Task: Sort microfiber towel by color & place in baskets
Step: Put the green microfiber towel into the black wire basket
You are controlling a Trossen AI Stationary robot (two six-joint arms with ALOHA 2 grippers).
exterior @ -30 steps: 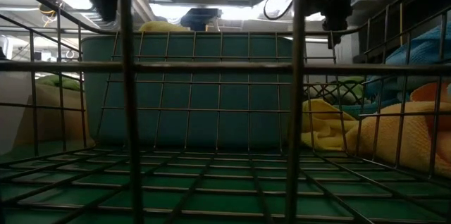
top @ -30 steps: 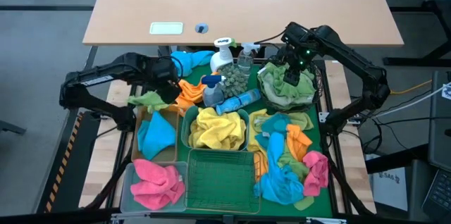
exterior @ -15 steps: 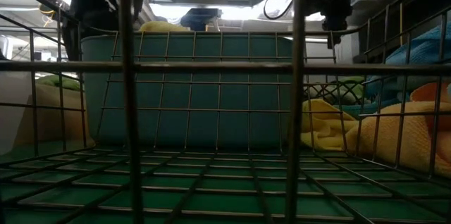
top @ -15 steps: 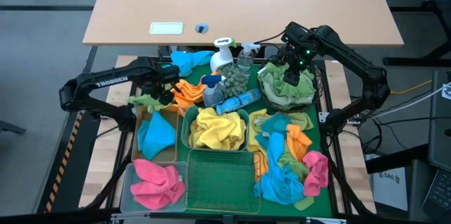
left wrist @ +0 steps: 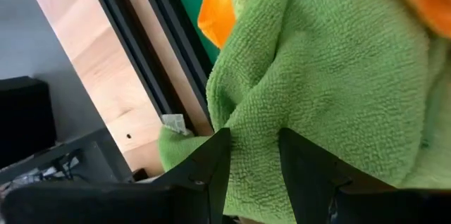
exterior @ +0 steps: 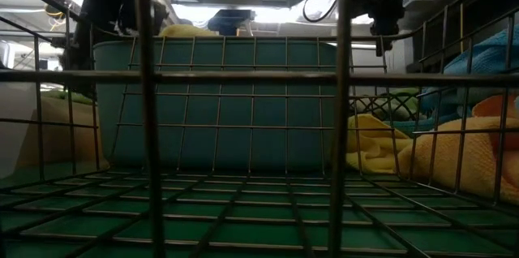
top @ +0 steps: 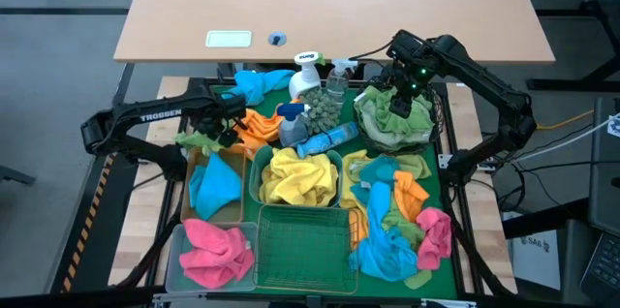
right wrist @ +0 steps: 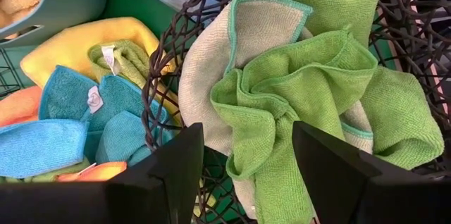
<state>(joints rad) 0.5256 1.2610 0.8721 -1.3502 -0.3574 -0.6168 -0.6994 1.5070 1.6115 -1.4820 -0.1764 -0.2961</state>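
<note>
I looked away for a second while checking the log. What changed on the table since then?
The left gripper swung from near the orange towel out over the green towel at the table's left edge. The right gripper stayed open above the black wire basket of green towels. Nothing else moved.

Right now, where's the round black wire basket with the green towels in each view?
High view: black wire basket at the back right of the green mat, under the right gripper.
Low view: partly visible behind the wire bars, right of the teal bin.
Left wrist view: not in it.
Right wrist view: fills the middle and right, beyond the open fingers.
Shared landmark: the green towels inside it.
</note>
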